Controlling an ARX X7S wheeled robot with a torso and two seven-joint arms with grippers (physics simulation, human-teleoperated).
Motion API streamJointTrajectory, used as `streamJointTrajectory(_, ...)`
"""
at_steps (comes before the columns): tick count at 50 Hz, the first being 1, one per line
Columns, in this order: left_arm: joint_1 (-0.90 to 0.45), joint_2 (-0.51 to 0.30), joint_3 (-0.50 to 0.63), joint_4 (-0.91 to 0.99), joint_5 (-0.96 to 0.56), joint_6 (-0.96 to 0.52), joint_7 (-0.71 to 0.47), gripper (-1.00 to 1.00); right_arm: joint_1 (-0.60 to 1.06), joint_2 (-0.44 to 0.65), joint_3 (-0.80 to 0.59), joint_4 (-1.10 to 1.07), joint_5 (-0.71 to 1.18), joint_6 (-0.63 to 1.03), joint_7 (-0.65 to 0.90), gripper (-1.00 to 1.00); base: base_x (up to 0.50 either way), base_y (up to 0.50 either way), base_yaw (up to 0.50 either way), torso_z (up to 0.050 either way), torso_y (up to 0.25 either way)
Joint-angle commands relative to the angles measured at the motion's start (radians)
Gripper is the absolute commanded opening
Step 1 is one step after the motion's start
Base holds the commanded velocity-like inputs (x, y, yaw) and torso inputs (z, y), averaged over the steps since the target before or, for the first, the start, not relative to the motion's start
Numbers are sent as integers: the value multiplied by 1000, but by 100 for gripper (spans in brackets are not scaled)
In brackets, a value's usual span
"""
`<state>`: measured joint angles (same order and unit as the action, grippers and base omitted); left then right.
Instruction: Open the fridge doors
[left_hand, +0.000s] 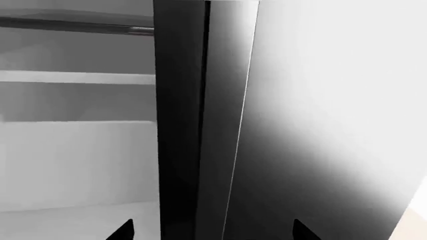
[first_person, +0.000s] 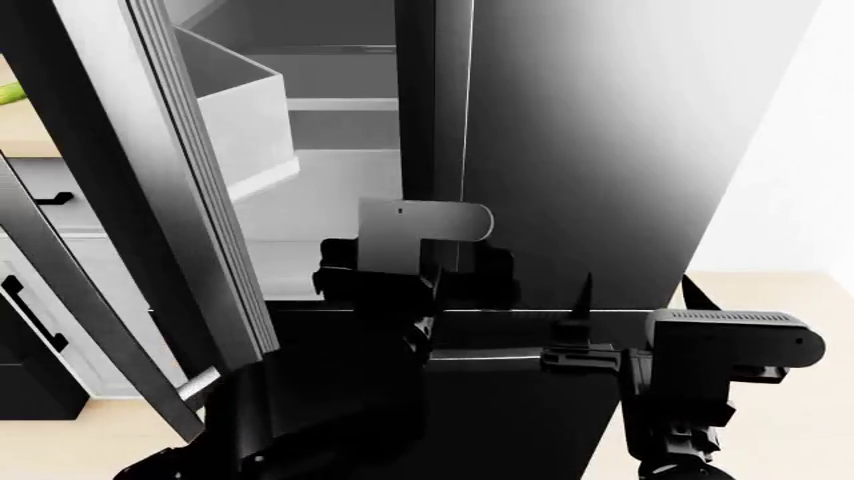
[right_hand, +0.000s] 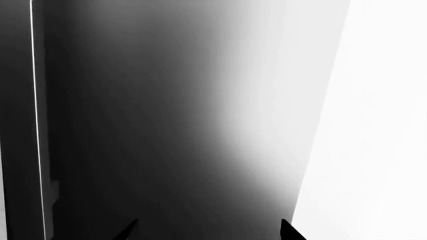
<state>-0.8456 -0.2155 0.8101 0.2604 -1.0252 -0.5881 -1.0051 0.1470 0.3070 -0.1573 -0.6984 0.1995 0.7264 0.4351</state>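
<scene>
- While the left fridge door (first_person: 147, 200) stands swung open, the right fridge door (first_person: 601, 150) beside it is shut.
- Right gripper (right_hand: 208, 231), jaws spread and empty, faces that shut door's smooth face, so it may slide off.
- Left gripper (left_hand: 212, 231), also spread, straddles that door's inner edge and could jam.

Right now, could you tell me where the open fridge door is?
In the head view the open left door swings out at left, beside the closed right door.

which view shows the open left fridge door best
The head view: the open left fridge door swings out at the left, white lining and shelf bin visible. The left wrist view shows the fridge interior and the closed right door; the right wrist view shows the closed door.
</scene>
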Motion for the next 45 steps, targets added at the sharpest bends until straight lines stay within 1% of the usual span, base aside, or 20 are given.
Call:
streamJointTrajectory(1, -4, 14, -47, -54, -10, -20, 40, 100, -3, -15, 18, 4, -20, -2, -29, 100, 0, 0, 0, 0, 0)
streamJointTrajectory(2, -4, 13, -48, -59, -9, -18, 40, 100, -4, -14, 19, 3, -20, -3, -29, 100, 0, 0, 0, 0, 0)
streamJointTrajectory(3, 26, 8, -33, -78, 21, 16, 71, 100, -4, -13, 19, 3, -19, -2, -29, 100, 0, 0, 0, 0, 0)
streamJointTrajectory(8, -10, 8, -57, -103, -3, -8, 51, 100, -5, -12, 19, 3, -17, -4, -27, 100, 0, 0, 0, 0, 0)
streamJointTrajectory(15, 0, 9, -68, -140, 3, 0, 24, 100, -8, -10, 21, 4, -15, -10, -25, 100, 0, 0, 0, 0, 0)
streamJointTrajectory(17, 46, 5, -49, -168, 59, 62, 56, 100, -9, -10, 21, 5, -14, -12, -24, 100, 0, 0, 0, 0, 0)
streamJointTrajectory(18, 49, 6, -50, -173, 57, 64, 58, 100, -9, -10, 21, 5, -14, -12, -24, 100, 0, 0, 0, 0, 0)
streamJointTrajectory(19, 27, 6, -65, -167, 29, 36, 36, 100, -9, -10, 19, 4, -14, -11, -23, 100, 0, 0, 0, 0, 0)
streamJointTrajectory(20, 38, 7, -61, -179, 41, 51, 45, 100, -9, -9, 19, 3, -13, -11, -23, 100, 0, 0, 0, 0, 0)
streamJointTrajectory(22, 10, 5, -81, -175, 9, 23, 22, 100, -10, -9, 20, 3, -13, -12, -22, 100, 0, 0, 0, 0, 0)
streamJointTrajectory(24, 11, 6, -91, -183, 0, 23, 16, 100, -10, -8, 20, 2, -12, -12, -21, 100, 0, 0, 0, 0, 0)
streamJointTrajectory(25, 31, 6, -86, -201, 21, 49, 27, 100, -8, -8, 20, 1, -11, -10, -21, 100, 0, 0, 0, 0, 0)
streamJointTrajectory(28, 31, 2, -94, -188, 7, 37, 4, 100, -9, -7, 19, 0, -11, -10, -20, 100, 0, 0, 0, 0, 0)
streamJointTrajectory(30, 75, -1, -79, -208, 60, 93, 21, 100, -14, -5, 22, -2, -9, -13, -19, 100, 0, 0, 0, 0, 0)
streamJointTrajectory(31, 80, 1, -82, -219, 52, 95, 27, 100, -17, -5, 24, -3, -8, -14, -19, 100, 0, 0, 0, 0, 0)
streamJointTrajectory(36, 66, 2, -90, -260, 53, 104, 46, 100, -17, -3, 26, -6, -5, -12, -17, 100, 0, 0, 0, 0, 0)
streamJointTrajectory(39, 64, 3, -92, -267, 53, 105, 46, 100, -16, -2, 24, -5, -4, -13, -17, 100, 0, 0, 0, 0, 0)
streamJointTrajectory(40, 55, -2, -101, -266, 53, 98, 22, 100, -15, -3, 25, -2, -3, -16, -17, 100, 0, 0, 0, 0, 0)
streamJointTrajectory(42, 64, -1, -99, -280, 68, 110, 17, 100, -13, -3, 24, -1, -2, -16, -18, 100, 0, 0, 0, 0, 0)
streamJointTrajectory(45, 61, 2, -98, -305, 70, 117, 34, 100, -18, -2, 21, 0, -3, -22, -17, 100, 0, 0, 0, 0, 0)
